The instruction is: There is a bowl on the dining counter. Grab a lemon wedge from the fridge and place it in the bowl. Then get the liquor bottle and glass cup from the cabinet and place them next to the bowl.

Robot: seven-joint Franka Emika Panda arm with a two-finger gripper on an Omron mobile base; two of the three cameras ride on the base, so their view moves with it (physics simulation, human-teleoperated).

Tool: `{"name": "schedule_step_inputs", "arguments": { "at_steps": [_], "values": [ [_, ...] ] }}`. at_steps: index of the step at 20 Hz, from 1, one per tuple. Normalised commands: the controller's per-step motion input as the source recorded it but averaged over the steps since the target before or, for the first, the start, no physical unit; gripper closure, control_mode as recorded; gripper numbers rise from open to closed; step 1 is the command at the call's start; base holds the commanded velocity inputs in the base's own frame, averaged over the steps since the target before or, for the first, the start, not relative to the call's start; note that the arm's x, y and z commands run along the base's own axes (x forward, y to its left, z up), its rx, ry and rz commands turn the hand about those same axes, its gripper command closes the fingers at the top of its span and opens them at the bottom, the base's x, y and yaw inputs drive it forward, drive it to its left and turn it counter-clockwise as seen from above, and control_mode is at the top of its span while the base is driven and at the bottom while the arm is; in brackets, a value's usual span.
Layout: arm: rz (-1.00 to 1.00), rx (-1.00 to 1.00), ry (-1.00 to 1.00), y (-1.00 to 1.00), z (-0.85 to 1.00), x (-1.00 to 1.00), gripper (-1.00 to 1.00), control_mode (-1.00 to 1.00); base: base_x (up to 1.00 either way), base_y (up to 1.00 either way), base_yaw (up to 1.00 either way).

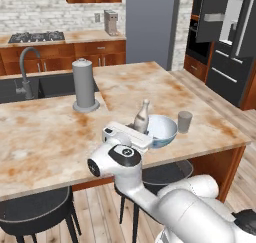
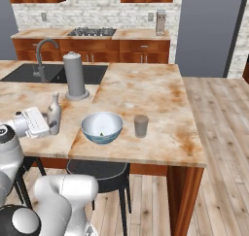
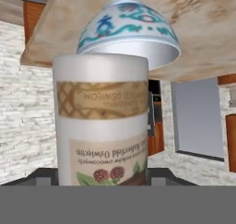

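Hand view: pale, labelled liquor bottle (image 3: 101, 121) between the tool's (image 3: 101, 174) part-open jaws, gripped.

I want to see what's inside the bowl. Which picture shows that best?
The right base view: it looks down into the bowl, where a small green bit lies at the bottom. The left base view shows part of its inside behind the liquor bottle. The hand view shows its patterned outside.
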Motion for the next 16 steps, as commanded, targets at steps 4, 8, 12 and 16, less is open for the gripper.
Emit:
{"name": "schedule_step_inputs", "arguments": {
  "at_steps": [4,8,12,16],
  "values": [
    [0.11,-0.04,-0.39,-0.01,-0.73,0.00,1.00,-1.00,0.00,0.00,0.00],
    [0.01,0.00,-0.39,-0.03,-0.49,0.50,1.00,-1.00,0.00,0.00,0.00],
    [-0.06,0.00,-0.19,0.00,-0.40,0.75,1.00,-1.00,0.00,0.00,0.00],
    [-0.29,-0.01,0.03,0.11,-0.39,0.42,1.00,-1.00,0.00,0.00,0.00]
  ]
}}
